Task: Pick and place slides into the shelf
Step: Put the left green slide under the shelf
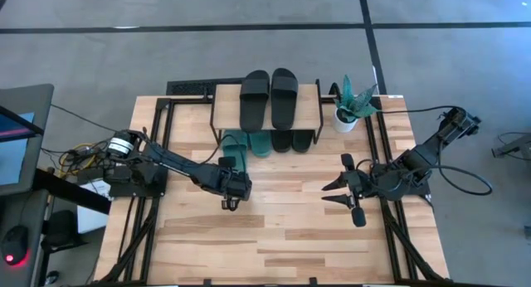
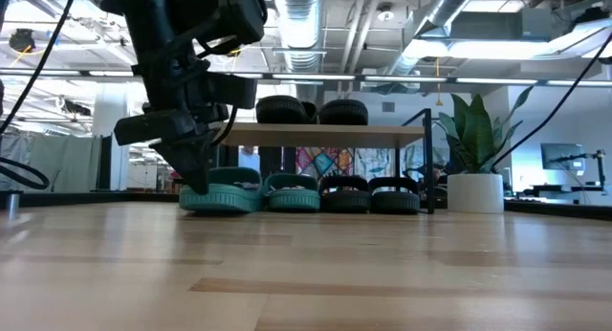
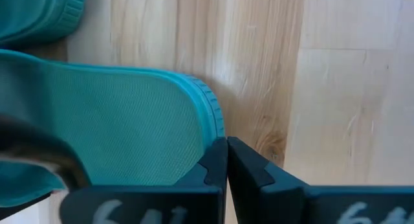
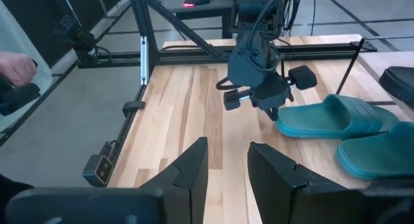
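Note:
A dark green slide (image 1: 235,148) lies flat on the table at the shelf's left front, heel toward the near edge. Its partner (image 1: 259,143) and a black pair (image 1: 292,140) sit beside it under the shelf (image 1: 309,104), a low rack with a light plank top. Another black pair (image 1: 270,99) rests on that plank. My left gripper (image 1: 234,181) is shut and points down at the green slide's heel (image 2: 225,195). My right gripper (image 1: 328,194) waits open to the right, above the table, fingers toward the left gripper (image 4: 228,146). My left gripper comes from above with shut fingers (image 3: 213,162), and the side of one finger stands against the rim of the green slide's heel end (image 3: 210,117). It pinches nothing. The slide lies flat on the table with its toe end toward the shelf.
A potted plant (image 1: 353,100) stands at the shelf's right end. Black frame rails (image 1: 162,121) run along both sides of the table. The wooden top (image 1: 282,229) stretches from the grippers to the near edge. A person's hand (image 4: 16,68) shows beyond the table's near edge.

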`<action>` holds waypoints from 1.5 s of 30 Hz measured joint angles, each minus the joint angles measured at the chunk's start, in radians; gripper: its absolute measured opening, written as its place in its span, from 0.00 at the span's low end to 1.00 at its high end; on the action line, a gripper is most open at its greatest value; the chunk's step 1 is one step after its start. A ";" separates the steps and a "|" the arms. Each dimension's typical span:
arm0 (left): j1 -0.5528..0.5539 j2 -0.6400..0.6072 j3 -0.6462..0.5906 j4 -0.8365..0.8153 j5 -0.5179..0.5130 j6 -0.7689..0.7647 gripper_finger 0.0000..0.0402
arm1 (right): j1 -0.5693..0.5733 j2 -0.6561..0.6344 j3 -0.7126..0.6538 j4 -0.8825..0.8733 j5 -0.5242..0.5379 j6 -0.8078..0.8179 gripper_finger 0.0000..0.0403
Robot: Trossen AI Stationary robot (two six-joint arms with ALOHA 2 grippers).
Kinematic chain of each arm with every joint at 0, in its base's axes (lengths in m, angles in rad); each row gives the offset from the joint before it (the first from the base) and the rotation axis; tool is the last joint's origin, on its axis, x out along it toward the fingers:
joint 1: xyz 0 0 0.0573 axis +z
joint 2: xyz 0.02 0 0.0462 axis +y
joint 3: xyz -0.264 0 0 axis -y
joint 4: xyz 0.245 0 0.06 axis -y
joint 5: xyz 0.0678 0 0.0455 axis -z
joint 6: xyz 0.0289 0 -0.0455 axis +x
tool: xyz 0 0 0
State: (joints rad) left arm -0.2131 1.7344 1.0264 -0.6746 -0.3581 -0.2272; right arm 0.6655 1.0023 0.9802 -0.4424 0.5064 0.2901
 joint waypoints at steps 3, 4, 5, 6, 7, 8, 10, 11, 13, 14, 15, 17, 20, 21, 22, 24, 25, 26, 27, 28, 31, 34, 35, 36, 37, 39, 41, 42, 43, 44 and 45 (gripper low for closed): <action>0.000 0.000 0.000 0.000 -0.001 0.009 0.00 | 0.000 0.000 0.000 -0.011 0.000 0.000 0.24; 0.000 0.000 0.000 0.000 -0.001 0.012 0.00 | 0.000 0.000 0.000 -0.016 0.002 0.000 0.24; 0.000 0.000 0.000 0.000 -0.001 0.014 0.00 | 0.000 0.000 0.000 -0.020 0.009 0.000 0.24; 0.000 0.001 0.000 0.000 -0.002 0.015 0.00 | 0.000 0.000 0.000 -0.022 0.018 0.000 0.24; 0.002 0.001 0.000 0.000 -0.003 0.015 0.00 | 0.000 0.000 0.000 -0.022 0.020 -0.001 0.24; 0.003 0.001 0.000 0.000 -0.004 0.015 0.00 | 0.000 0.000 0.000 -0.022 0.020 -0.001 0.24; 0.010 0.001 -0.001 0.003 -0.008 0.015 0.00 | 0.000 0.000 0.000 -0.022 0.026 -0.001 0.24; 0.015 0.001 -0.007 0.008 -0.012 0.015 0.00 | 0.000 0.000 0.000 -0.022 0.027 -0.001 0.24; 0.029 0.001 -0.021 0.015 -0.013 0.015 0.00 | 0.000 0.000 0.000 -0.022 0.029 -0.001 0.24; 0.035 0.001 -0.027 0.016 -0.015 0.015 0.00 | 0.000 0.000 0.000 -0.022 0.029 -0.001 0.24; 0.040 0.001 -0.034 0.016 -0.016 0.015 0.00 | 0.000 0.000 0.000 -0.022 0.030 -0.001 0.24; 0.049 0.001 -0.048 0.023 -0.015 0.014 0.00 | 0.000 0.000 0.000 -0.022 0.030 -0.001 0.24; 0.061 0.001 -0.053 0.028 -0.015 0.020 0.00 | 0.000 0.000 0.000 -0.022 0.030 -0.001 0.24; 0.066 0.001 -0.053 0.036 -0.018 0.031 0.00 | 0.000 0.000 0.000 -0.022 0.030 -0.001 0.24; 0.072 0.001 -0.053 0.045 -0.023 0.041 0.00 | 0.000 0.000 0.000 -0.023 0.031 -0.001 0.24; 0.084 0.001 -0.053 0.053 -0.044 0.055 0.00 | 0.000 0.000 0.000 -0.026 0.045 -0.001 0.24; 0.092 0.001 -0.053 0.053 -0.047 0.064 0.00 | -0.003 0.000 0.000 -0.028 0.048 -0.001 0.24; 0.102 0.001 -0.053 0.053 -0.047 0.076 0.00 | -0.007 0.000 0.000 -0.029 0.048 -0.001 0.24; 0.112 0.001 -0.053 0.054 -0.048 0.091 0.00 | -0.012 0.000 0.000 -0.029 0.048 -0.001 0.24; 0.123 0.001 -0.053 0.055 -0.048 0.108 0.00 | -0.016 0.000 0.000 -0.029 0.048 -0.001 0.24; 0.153 0.001 -0.053 0.056 -0.046 0.158 0.00 | -0.034 0.000 0.000 -0.030 0.047 -0.001 0.24; 0.183 0.001 -0.054 0.055 -0.043 0.191 0.00 | -0.048 0.000 0.000 -0.029 0.045 -0.001 0.24; 0.194 0.001 -0.054 0.055 -0.042 0.204 0.00 | -0.052 0.000 0.000 -0.030 0.045 -0.001 0.24; 0.205 0.001 -0.054 0.055 -0.042 0.217 0.00 | -0.055 0.000 0.000 -0.030 0.045 -0.001 0.24; 0.216 0.001 -0.054 0.055 -0.042 0.229 0.00 | -0.056 0.000 0.000 -0.030 0.045 -0.001 0.24; 0.240 0.001 -0.054 0.056 -0.041 0.255 0.00 | -0.060 0.000 0.000 -0.030 0.045 -0.001 0.24; 0.268 0.001 -0.054 0.061 -0.041 0.281 0.00 | -0.060 0.000 0.000 -0.030 0.045 -0.001 0.24; 0.280 0.001 -0.054 0.064 -0.041 0.293 0.00 | -0.060 0.000 0.000 -0.030 0.045 -0.001 0.24; 0.293 0.001 -0.054 0.066 -0.041 0.301 0.00 | -0.060 0.000 0.000 -0.030 0.045 -0.001 0.24; 0.305 0.001 -0.054 0.067 -0.036 0.310 0.00 | -0.060 0.000 0.000 -0.030 0.045 -0.001 0.24; 0.316 0.001 -0.054 0.072 -0.024 0.319 0.00 | -0.060 0.000 0.000 -0.030 0.045 -0.001 0.24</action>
State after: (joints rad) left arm 0.1030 1.7355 0.9723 -0.6031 -0.3820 0.0917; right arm 0.6060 1.0027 0.9798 -0.4721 0.5514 0.2890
